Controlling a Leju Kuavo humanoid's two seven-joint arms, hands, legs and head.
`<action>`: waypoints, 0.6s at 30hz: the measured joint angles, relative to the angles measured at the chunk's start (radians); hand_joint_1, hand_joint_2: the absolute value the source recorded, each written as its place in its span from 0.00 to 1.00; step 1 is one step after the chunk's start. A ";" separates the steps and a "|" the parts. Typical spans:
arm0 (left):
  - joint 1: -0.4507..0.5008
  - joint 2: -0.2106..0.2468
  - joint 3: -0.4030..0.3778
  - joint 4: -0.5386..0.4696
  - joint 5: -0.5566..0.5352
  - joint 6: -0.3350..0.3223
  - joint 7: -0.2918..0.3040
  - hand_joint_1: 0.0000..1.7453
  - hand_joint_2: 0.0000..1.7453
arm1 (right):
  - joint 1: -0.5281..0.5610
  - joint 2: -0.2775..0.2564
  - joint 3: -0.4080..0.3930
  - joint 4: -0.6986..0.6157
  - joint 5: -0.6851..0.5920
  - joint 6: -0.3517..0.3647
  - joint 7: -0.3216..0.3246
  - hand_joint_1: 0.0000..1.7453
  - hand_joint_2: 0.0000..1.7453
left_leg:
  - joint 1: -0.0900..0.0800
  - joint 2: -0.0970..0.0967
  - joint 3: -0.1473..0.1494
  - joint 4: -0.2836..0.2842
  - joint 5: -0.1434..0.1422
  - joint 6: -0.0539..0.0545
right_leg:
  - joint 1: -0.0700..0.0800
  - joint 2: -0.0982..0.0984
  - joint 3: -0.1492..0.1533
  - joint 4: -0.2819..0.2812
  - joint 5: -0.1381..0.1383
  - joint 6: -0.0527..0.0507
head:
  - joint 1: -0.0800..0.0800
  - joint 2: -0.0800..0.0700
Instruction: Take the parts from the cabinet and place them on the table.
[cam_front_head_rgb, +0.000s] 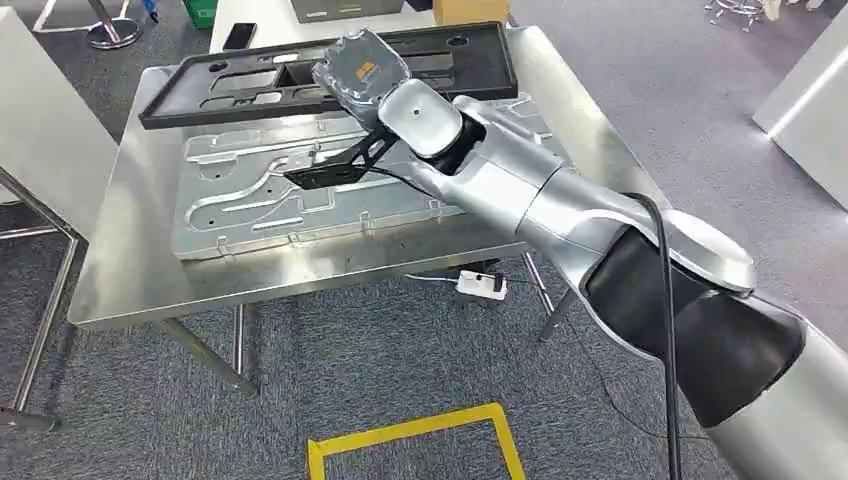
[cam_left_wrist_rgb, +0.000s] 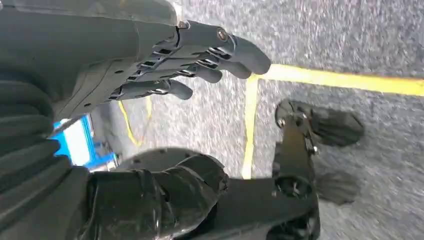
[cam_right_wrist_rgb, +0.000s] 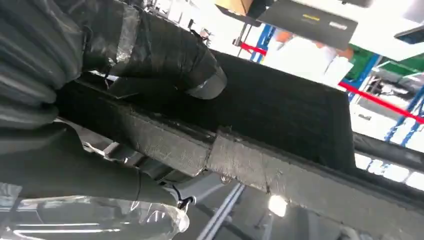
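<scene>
Over the steel surface (cam_front_head_rgb: 120, 290), your right robot hand (cam_front_head_rgb: 362, 72) clamps the black frame part (cam_front_head_rgb: 250, 85), whose far edge lies beyond the silver panel (cam_front_head_rgb: 240, 200). Your left robot hand (cam_left_wrist_rgb: 150, 70) hangs above the carpet, fingers apart, holding nothing.

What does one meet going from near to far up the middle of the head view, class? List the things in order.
Yellow floor marking → white power strip → steel table → silver metal panel → right hand gripping the long black frame part → black phone.
</scene>
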 joint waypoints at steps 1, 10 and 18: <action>-0.001 -0.001 0.000 0.000 0.000 0.000 0.000 0.00 1.00 | 0.000 0.000 0.000 0.000 -0.001 -0.003 0.000 1.00 1.00 | -0.008 -0.001 -0.005 0.011 -0.009 -0.008 | 0.005 0.001 0.019 -0.010 -0.018 -0.003 | -0.004 0.000; -0.002 -0.004 -0.001 0.000 -0.002 0.000 0.002 0.00 1.00 | 0.012 -0.001 0.000 -0.001 -0.022 -0.011 0.003 1.00 1.00 | 0.004 0.003 -0.155 0.272 -0.103 -0.048 | 0.000 0.005 0.057 -0.037 -0.050 -0.038 | -0.008 0.000; -0.003 -0.005 -0.001 0.000 0.007 0.017 0.010 0.00 1.00 | 0.030 -0.007 0.000 0.000 -0.034 -0.032 0.005 1.00 1.00 | -0.001 0.005 -0.078 -0.003 0.067 -0.029 | -0.001 0.011 0.099 -0.040 -0.091 -0.013 | -0.011 0.000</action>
